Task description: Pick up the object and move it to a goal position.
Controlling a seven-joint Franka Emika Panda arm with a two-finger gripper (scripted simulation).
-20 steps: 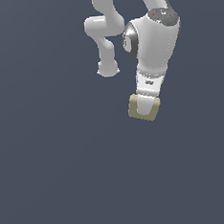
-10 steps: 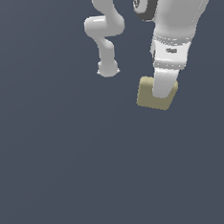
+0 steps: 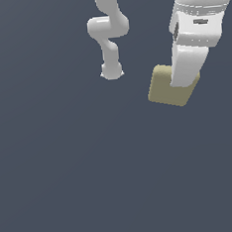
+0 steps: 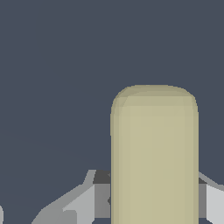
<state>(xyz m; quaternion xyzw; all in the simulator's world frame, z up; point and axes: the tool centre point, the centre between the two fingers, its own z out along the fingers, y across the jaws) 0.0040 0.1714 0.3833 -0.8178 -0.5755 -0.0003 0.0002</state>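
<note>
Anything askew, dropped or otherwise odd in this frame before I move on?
Nothing stands out. The khaki block sits clamped in the gripper, tilted along with the arm in the exterior view. The wrist view shows it intact between the fingers. Nothing else lies on the floor.

Plain dark slate-grey floor (image 3: 69, 182), robot arm's white base (image 3: 111, 72) on it

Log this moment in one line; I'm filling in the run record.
phase: carry | gripper: shut on khaki block | block: held between fingers
</note>
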